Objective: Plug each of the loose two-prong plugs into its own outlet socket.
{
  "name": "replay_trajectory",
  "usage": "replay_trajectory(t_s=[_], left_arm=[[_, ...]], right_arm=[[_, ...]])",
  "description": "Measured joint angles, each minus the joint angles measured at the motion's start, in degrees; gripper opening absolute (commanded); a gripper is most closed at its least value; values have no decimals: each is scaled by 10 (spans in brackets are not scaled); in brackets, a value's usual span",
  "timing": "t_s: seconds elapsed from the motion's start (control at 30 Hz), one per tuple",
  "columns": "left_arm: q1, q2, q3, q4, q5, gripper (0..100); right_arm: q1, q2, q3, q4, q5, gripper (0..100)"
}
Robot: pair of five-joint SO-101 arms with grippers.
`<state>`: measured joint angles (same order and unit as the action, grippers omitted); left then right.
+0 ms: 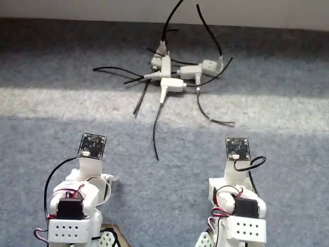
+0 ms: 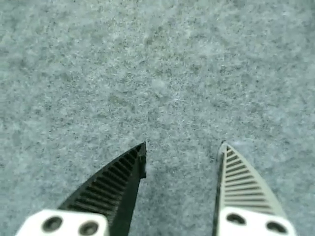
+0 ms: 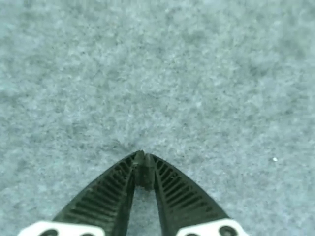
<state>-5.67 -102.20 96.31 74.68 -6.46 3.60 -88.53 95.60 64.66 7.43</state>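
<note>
Plug-and-socket cluster [image 1: 172,84] tangled well ahead on the surface [image 1: 277,149]; left pincer [image 2: 183,145] spread, right pincer [image 3: 144,157] pressed together and empty: grip one white body squarely, clear of the black cords [image 1: 154,128].

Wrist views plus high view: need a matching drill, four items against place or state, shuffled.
Items
1. left tool
2. right tool
3. white plugs and sockets
4. long black cord

Place or state
a. shut, nothing between the fingers
b. heaped together on the far part of the grey carpet, beyond both arms
c. open over bare carpet
d. trails from the heap toward the arms

Pairs: 1-c, 2-a, 3-b, 4-d
</note>
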Motion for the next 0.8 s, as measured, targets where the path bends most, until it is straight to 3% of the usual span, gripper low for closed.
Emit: replay_trajectory(t_s=[0.23,0.6,0.8], left_arm=[[0,0,0,0,0,235],[0,0,0,0,0,235],[0,0,0,0,0,235]], right_arm=[[1,-146,-1,57,0,9],[1,-155,-1,64,0,9],[-39,-156,-1,64,0,9]])
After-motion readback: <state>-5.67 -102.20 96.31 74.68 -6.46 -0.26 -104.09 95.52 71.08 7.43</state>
